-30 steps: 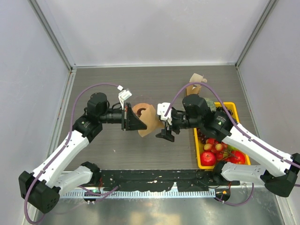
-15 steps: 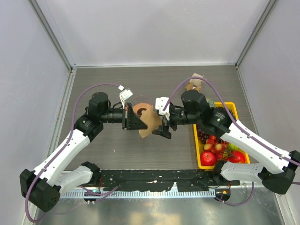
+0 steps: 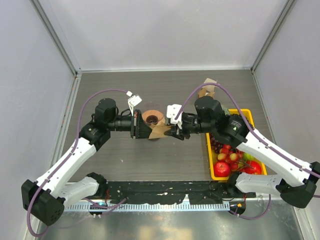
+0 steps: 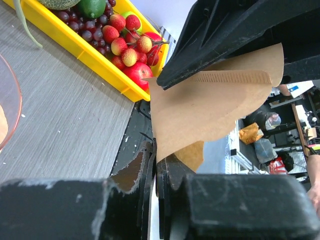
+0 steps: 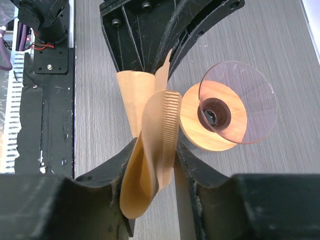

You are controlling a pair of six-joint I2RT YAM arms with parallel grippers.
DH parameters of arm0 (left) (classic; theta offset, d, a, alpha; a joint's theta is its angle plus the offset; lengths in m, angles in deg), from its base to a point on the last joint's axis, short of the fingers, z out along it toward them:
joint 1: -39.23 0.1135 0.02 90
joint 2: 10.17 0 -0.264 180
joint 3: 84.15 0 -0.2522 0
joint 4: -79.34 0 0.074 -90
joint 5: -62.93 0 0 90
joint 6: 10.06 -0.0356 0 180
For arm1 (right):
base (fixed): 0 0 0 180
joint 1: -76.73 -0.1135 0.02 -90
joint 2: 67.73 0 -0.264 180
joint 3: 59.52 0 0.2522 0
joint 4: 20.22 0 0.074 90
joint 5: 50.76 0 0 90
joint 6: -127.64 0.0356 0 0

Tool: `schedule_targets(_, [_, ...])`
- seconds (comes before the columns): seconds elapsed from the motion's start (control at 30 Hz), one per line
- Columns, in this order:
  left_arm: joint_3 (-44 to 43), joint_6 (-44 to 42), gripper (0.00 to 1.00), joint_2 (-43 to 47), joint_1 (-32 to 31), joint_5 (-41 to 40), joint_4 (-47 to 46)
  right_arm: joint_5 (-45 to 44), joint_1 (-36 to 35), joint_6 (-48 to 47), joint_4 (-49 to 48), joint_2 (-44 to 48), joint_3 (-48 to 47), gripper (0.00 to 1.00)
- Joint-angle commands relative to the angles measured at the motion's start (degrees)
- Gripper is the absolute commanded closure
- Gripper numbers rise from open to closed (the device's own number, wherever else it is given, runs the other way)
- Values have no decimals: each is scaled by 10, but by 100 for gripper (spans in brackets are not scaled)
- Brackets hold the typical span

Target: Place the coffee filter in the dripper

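We see the right gripper [image 5: 152, 162], wide a moment ago, now closing on the coffee filter [image 5: 150, 135], which the left gripper [image 4: 156, 167] pinches. The filter hangs just beside the dripper [image 5: 225, 112] on the tabletop [image 5: 280, 40], and we judge that spreading it open comes next.

I work in a robotics lab test cell: plain white walls [image 3: 165, 30] on metal posts [image 3: 56, 37] box in the table [image 3: 120, 160] beneath my left gripper [image 4: 157, 157], and beyond it stand cluttered equipment benches [image 4: 272, 132].
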Motion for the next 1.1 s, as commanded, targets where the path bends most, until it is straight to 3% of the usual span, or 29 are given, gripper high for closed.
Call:
schedule_targets(0.0, [-6, -6, 83, -1, 3, 4, -6, -11, 1, -12, -5, 22, 4, 66])
schedule_targets(0.17, [-18, -19, 66, 7, 8, 10, 8, -9, 1, -16, -2, 24, 12, 76])
schedule_targets(0.47, [-75, -63, 33, 33, 57, 78, 43, 22, 10, -10, 8, 30, 18, 82])
schedule_targets(0.63, [-94, -93, 27, 60, 97, 99, 51, 51, 22, 7, 11, 29, 12, 85])
schedule_targets(0.8, [-101, -244, 11, 90, 98, 43, 138, 119, 45, 53, 9, 21, -12, 89])
schedule_targets(0.9, [-95, -281, 1, 90, 96, 48, 142, 153, 47, 74, 3, 14, -18, 89])
schedule_targets(1.07, [-113, -296, 1, 79, 47, 25, 157, 173, 48, 115, -25, -4, -2, 90])
